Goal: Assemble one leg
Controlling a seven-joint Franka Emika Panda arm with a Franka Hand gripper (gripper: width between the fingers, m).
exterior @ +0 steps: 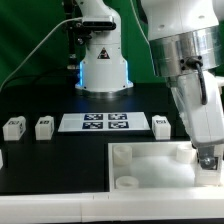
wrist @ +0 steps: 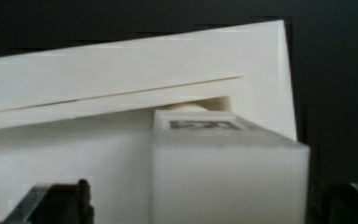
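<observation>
While the arm hangs over the tray-like piece, the exterior view runs, from its left, as follows. Two loose legs sit on the black table, well to the exterior view's left of the marker board: first leg, then second leg just beside it, both lying on their sides with tags on top. Marker board lies flat, four tags showing. Robot base stands behind the marker board. Third leg sits just off the marker board's edge on the exterior view's right. Nearer the camera than the marker board lies the white tray-like piece, round socket visible near its front.

Gripper is at the far side of the tray from the marker board, on the exterior view's right, low over the tray's corner.

In the wrist view, a fourth leg stands between the fingers, tag on its side face, against the white tray wall. Dark fingertips lie to either side of the block with a visible gap; the claw looks spread, not pinching. Contact with the leg: cannot tell.
</observation>
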